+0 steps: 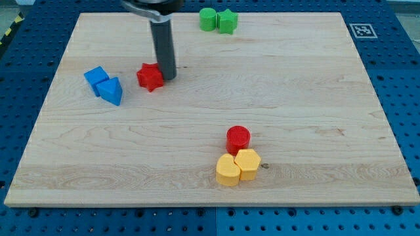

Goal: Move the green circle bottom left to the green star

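Observation:
Two green blocks touch each other at the view's top centre. The left one (208, 19) looks round, the green circle. The right one (227, 21) looks pointed, the green star. My tip (168, 78) rests on the board well below and to the left of them, right beside a red star (150, 77), on that star's right side. The rod rises from the tip and leaves the view at the top.
A blue cube (96, 78) and a blue triangle (111, 90) sit together at the left. A red circle (238, 137), a yellow heart (228, 171) and a yellow hexagon (249, 162) cluster at the bottom centre. The wooden board (315, 98) lies on a blue pegboard.

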